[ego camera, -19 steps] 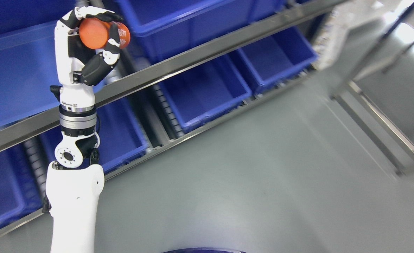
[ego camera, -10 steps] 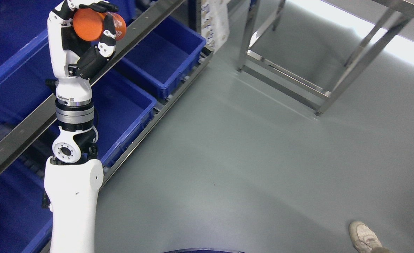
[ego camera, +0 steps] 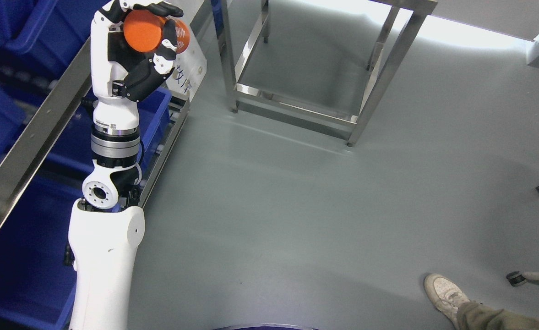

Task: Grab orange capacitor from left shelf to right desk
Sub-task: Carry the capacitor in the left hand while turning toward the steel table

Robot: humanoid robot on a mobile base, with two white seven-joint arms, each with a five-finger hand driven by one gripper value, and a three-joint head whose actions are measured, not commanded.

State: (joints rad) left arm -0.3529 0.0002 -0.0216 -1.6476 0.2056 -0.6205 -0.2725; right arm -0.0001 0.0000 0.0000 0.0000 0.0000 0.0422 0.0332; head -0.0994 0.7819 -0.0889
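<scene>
Grey floor (ego camera: 296, 206); left hand (ego camera: 132, 55) fingers (ego camera: 152, 8) clasp orange capacitor (ego camera: 148, 31), label partly hidden.

**Hidden, cropped and unreadable parts**

The orange capacitor (ego camera: 148, 31) is partly covered by the left hand (ego camera: 134, 50), whose fingers (ego camera: 152, 9) cross its white print, leaving the print unreadable. The bench (ego camera: 296, 107) shows only legs and lower rails; its top runs past the upper edge. A person's shoe (ego camera: 443, 291) and trouser cuff are cut by the bottom-right corner. The shelf (ego camera: 31, 133) continues beyond the left edge. The paper label (ego camera: 189, 75) carries writing partly hidden behind the left hand and too small to read.
</scene>
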